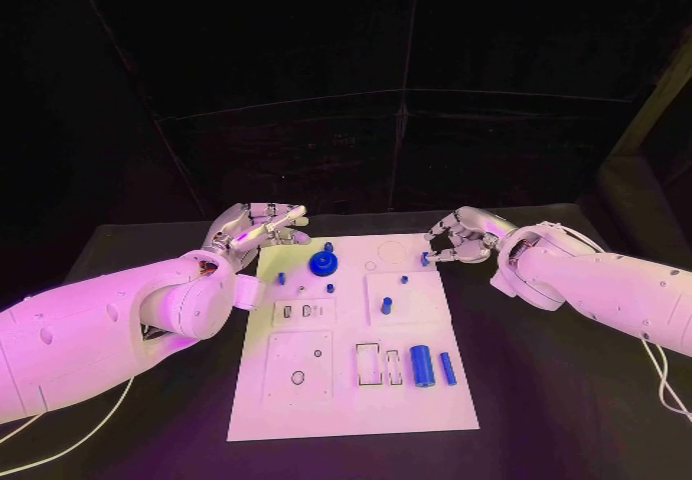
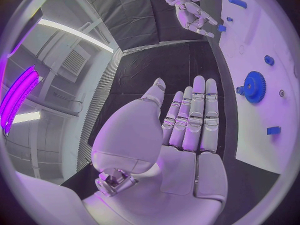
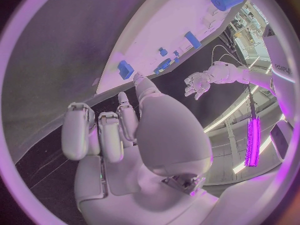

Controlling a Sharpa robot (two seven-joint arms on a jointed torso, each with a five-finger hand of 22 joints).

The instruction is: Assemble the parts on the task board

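Observation:
The white task board (image 1: 353,400) lies in the middle of the black table. A blue gear (image 1: 325,263) (image 2: 254,86) stands near its far edge. My left hand (image 1: 260,232) (image 2: 187,130) hovers by the board's far left corner with its fingers straight and nothing in them. My right hand (image 1: 459,242) (image 3: 134,130) is at the far right edge, fingers loosely bent. Its thumb tip is right beside a small blue block (image 1: 424,260) (image 3: 125,66) at the board's rim; no finger closes on the block. A blue cylinder (image 1: 421,365) and a blue bar (image 1: 447,368) lie at the near right.
Several small blue pieces (image 1: 329,288) (image 1: 389,303) (image 1: 280,277) stand in the board's far half. Rectangular slots (image 1: 368,362) and a round hole (image 1: 297,377) are in its near half. Bare black table (image 1: 562,400) surrounds the board.

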